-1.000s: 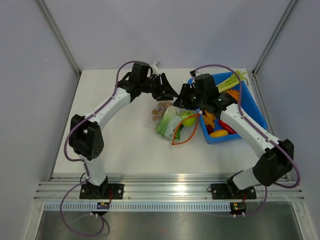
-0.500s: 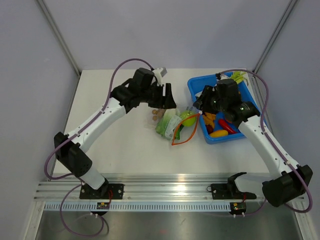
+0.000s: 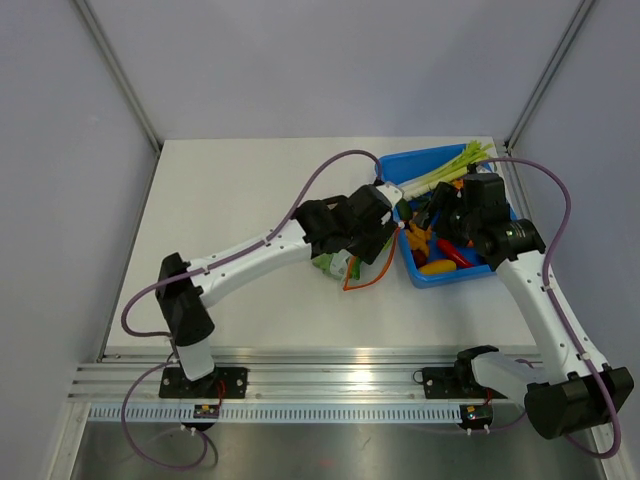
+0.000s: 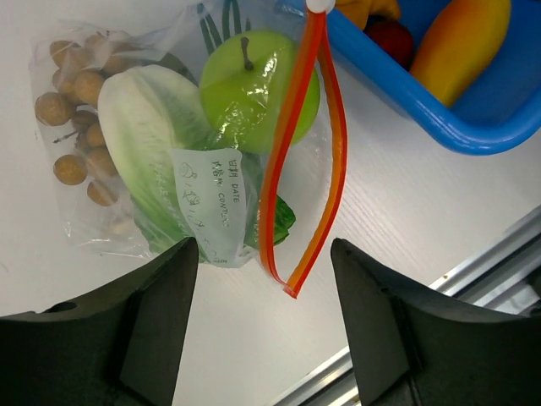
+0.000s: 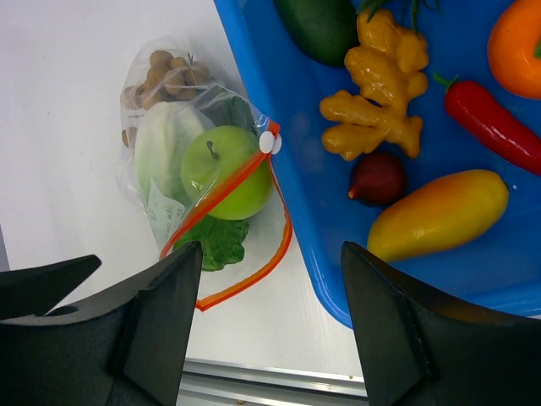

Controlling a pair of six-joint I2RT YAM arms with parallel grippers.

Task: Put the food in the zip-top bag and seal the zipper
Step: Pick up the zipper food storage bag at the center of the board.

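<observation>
Zip-top bag (image 4: 161, 144) lying beneath parted left jaws, untouched

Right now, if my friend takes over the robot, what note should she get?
Left gripper: jaws open, empty, above the floppy clear plastic bag.
Right gripper: jaws open, empty, above the edge of the blue plastic bin.
Done: green apple, white-green cabbage and brown balls are in the bag.
To do: yellow ginger piece, red chilli and long green onions lie in the bin; the orange-red zipper strip gapes open.
</observation>
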